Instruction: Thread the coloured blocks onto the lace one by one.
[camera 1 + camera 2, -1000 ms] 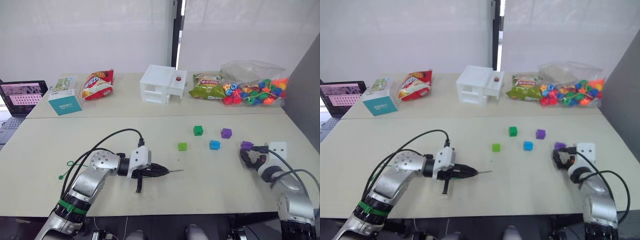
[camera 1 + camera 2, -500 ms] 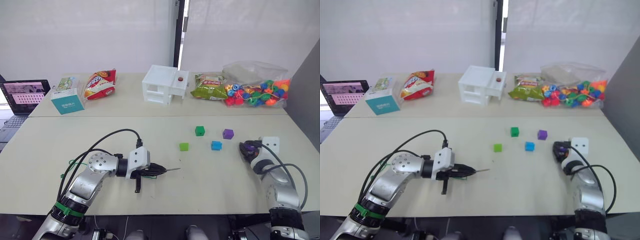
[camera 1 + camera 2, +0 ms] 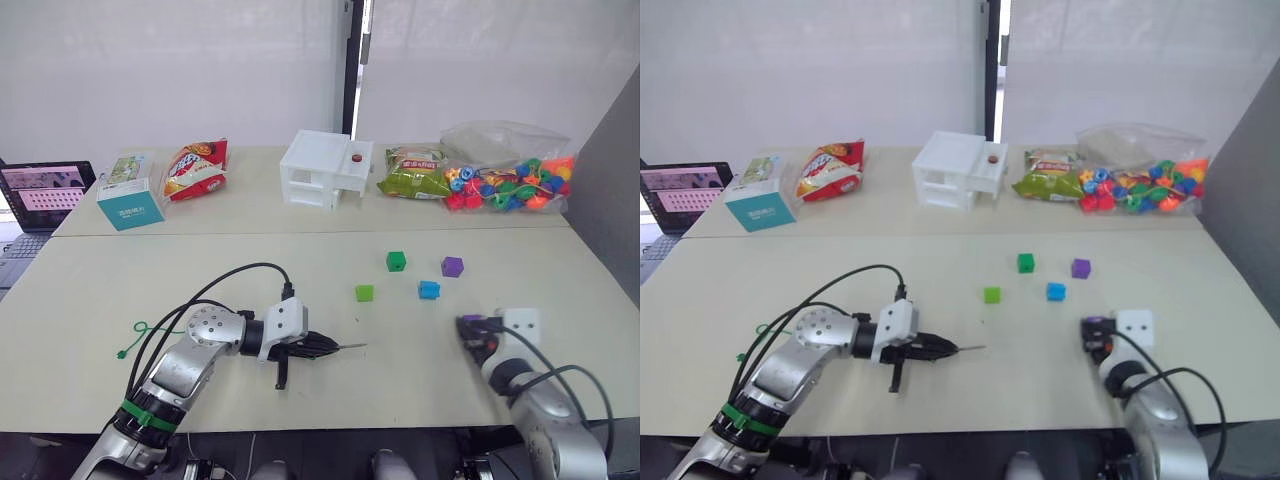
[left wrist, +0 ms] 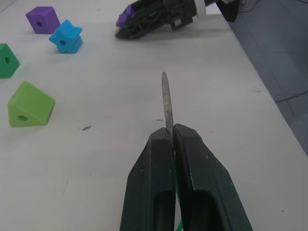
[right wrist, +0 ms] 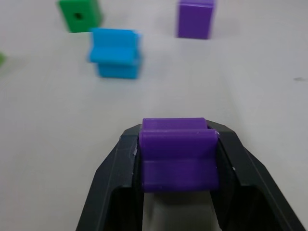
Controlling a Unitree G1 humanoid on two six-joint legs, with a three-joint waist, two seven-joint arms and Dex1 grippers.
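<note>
1. Clamped between the fingers of the left end effector [image 4: 171, 137] is the stiff grey tip [image 4: 166, 103] of the lace [image 3: 150, 332]; the tip is pointed toward the robot's right, and the green cord is trailed back along the desk [image 3: 90, 290] to a loop and knot near the left forearm.
2. One purple block [image 5: 177, 151] is gripped between the fingers of the right end effector [image 3: 470, 328], low over the desk on the robot's right.
3. The two end effectors are kept well apart, and the held block is not yet met by the tip.
4. No block is seen on the lace, so the threading is judged not yet begun; the first block is only picked up.
5. Four blocks are left loose on the desk beyond the end effectors: the second purple block [image 3: 452, 266], the blue block [image 3: 429, 290], the dark green block [image 3: 396, 261] and the light green block [image 3: 364, 293].
6. All five are therefore judged still to be threaded.
</note>
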